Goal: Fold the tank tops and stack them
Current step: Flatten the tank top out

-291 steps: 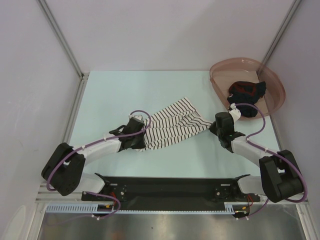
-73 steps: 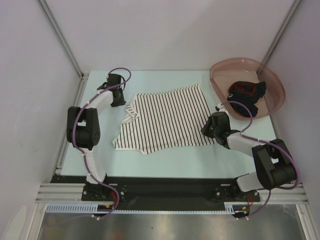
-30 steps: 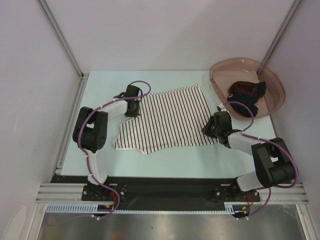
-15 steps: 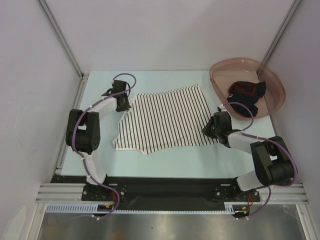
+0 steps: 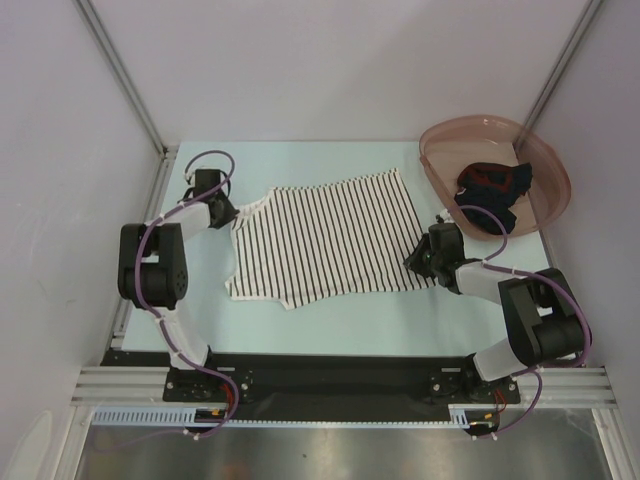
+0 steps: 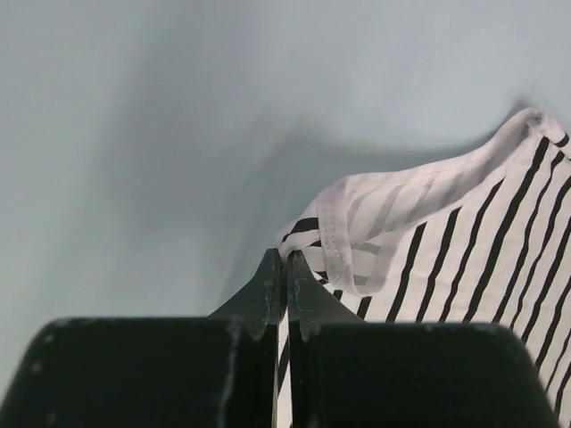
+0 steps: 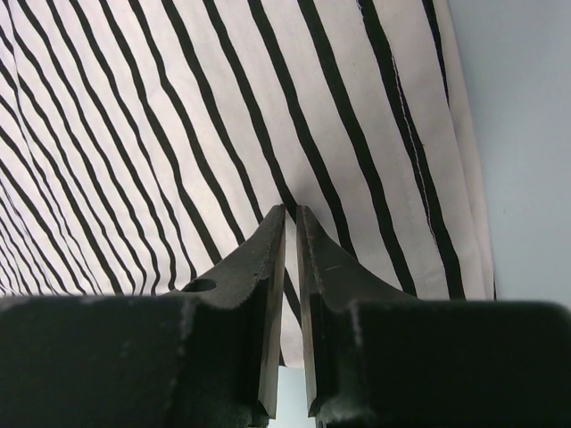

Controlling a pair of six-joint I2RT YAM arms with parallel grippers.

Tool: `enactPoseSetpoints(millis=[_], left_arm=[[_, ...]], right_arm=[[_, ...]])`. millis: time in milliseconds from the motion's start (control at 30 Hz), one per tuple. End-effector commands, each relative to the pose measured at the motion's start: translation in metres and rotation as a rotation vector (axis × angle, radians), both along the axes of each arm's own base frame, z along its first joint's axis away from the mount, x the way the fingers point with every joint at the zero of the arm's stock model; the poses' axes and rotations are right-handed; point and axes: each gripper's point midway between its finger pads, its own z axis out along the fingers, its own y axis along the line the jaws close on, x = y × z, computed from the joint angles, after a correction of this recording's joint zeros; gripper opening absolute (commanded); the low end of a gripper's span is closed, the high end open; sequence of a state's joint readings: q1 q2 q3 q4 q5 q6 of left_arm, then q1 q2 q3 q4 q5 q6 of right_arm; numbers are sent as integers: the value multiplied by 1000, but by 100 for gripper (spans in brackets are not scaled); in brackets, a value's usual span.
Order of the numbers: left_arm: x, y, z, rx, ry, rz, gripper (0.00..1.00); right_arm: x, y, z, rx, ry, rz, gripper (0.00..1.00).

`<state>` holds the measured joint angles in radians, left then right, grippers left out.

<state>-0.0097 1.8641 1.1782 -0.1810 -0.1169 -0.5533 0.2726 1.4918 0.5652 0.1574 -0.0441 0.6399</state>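
**Top view**
- Striped tank top [image 5: 325,235]: lies spread and mostly flat on the table [image 5: 330,312], between the 2 arms.
- Dark tank top [image 5: 492,190]: lies bunched in the pink basin [image 5: 438,140] at the far right. It is not yet folded.
- Left gripper [image 5: 229,211]: at the shirt's far-left corner.
- Right gripper [image 5: 419,258]: at the shirt's right edge.
- Judged stage: flattening, with 0 folds made.

**Left wrist view**
- Left gripper [image 6: 285,260]: fingers [image 6: 268,299] pressed together. The white hem of a shoulder strap of the striped tank top [image 6: 428,259] is pinched at the very tips.
- The strap rises in a small hump beyond the tips, above the bare table [image 6: 134,134].

**Right wrist view**
- Right gripper [image 7: 290,214]: fingers [image 7: 268,303] almost closed, with only a thin slit between them.
- The tips sit on the striped tank top [image 7: 178,107], near its hemmed edge. They appear to rest on flat cloth, with no pucker pinched between them.
- Table [image 7: 526,134]: shows past the hem.

**Hazards, as judged**
1. The left hold takes only hem at the fingertips, so a firm tug may slip it free.
2. A left pull against a light right press may drag the whole shirt sideways and wrinkle it.
3. A corner released while humped would leave a crease, and the fold would land crooked.
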Motion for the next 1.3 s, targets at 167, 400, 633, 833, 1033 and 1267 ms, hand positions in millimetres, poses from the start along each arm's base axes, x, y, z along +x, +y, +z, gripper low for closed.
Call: enactPoseSetpoints(millis=[167, 400, 633, 833, 1033, 1267], left_arm=[[3, 27, 17, -41, -90, 130, 9], [0, 41, 27, -57, -164, 183, 83], [0, 46, 35, -47, -188, 182, 86], [-11, 55, 43, -17, -204, 234, 84], [-8, 28, 74, 45, -273, 119, 61], [-8, -26, 59, -67, -218, -44, 34]], right_arm=[[5, 2, 0, 11, 4, -5, 15], [4, 2, 0, 13, 6, 0, 15], [4, 0, -1, 10, 9, -5, 15], [4, 0, 1, 10, 1, -5, 15], [4, 1, 0, 12, 6, -4, 15], [5, 0, -1, 9, 12, -11, 13]])
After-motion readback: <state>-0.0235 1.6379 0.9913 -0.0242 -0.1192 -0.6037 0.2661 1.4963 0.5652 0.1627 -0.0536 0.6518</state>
